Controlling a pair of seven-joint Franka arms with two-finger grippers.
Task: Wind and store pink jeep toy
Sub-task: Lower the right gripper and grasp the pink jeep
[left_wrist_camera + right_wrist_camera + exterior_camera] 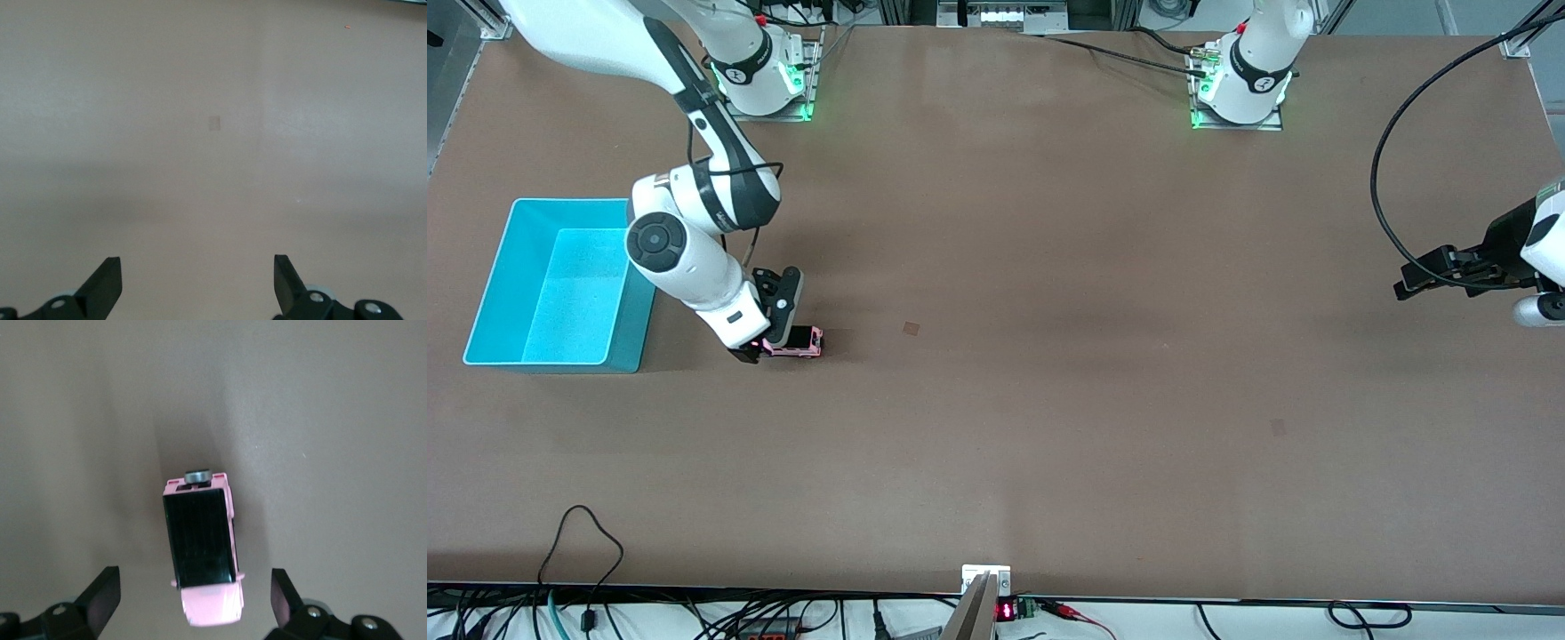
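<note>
The right gripper (769, 342) hangs low over the pink jeep toy (800, 341), jaws spread wide with the car between them but not yet pinched. My guess is the grasp comes first, before any winding: it needs to close squarely on the smooth plastic sides. The jeep sits on the matte brown table (1049, 400), at three o'clock from the teal bin (489, 293), boxy, glossy black roof, spare wheel on its tail. The left gripper (1432, 276), also wide open, waits at its own end.
</note>
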